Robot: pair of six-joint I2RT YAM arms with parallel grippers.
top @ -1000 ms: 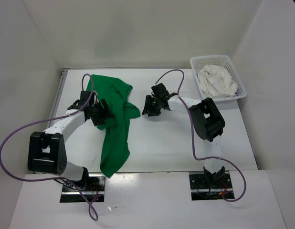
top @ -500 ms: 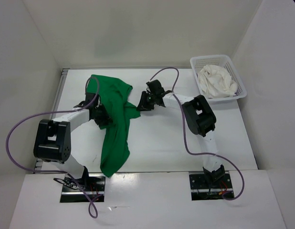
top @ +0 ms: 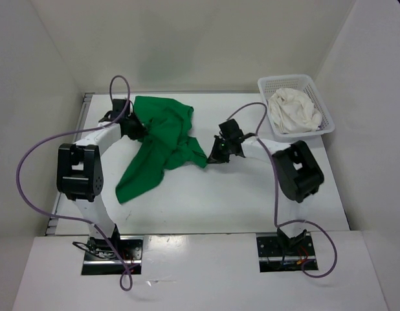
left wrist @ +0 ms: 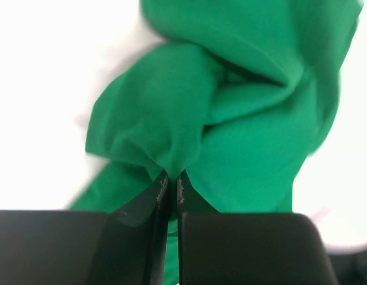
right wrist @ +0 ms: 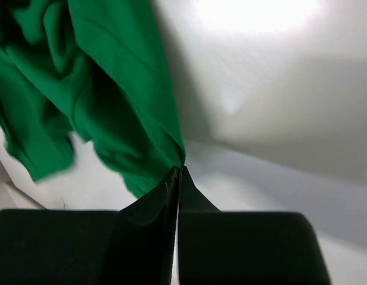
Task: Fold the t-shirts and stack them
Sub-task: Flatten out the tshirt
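Fingers (left wrist: pixel 151 202) of the left gripper (left wrist: pixel 171 178) are squeezed together on a gathered fold of the green shirt (top: pixel 162 139). The right gripper (right wrist: pixel 179 172) is likewise closed hard on a thin edge of the same cloth. From above, the shirt sits in the far left half of the table (top: pixel 252 194), strung between the two grips. The left grip is at its far left end and the right at its near right tip, towards the table's middle. How much of it is off the surface I can't tell.

It looks light and thoroughly limp, cloth that sags wherever it isn't held and drags its loose part along. It shouldn't slip from a firm pinch, and nothing about it is fragile. To my eye the best holds are two matching corners, both shoulders or both ends of the hem, so it hangs flat. Which parts are pinched now is lost in the bunching.

Crumpled as it is, the held stretch runs from far left to near right, while a long loose tail trails off to the near left. Neck and hem can't be made out, so I can't say which way it points. A white shirt (top: pixel 292 109) lies heaped in the basket (top: pixel 287 80) at the far right corner.
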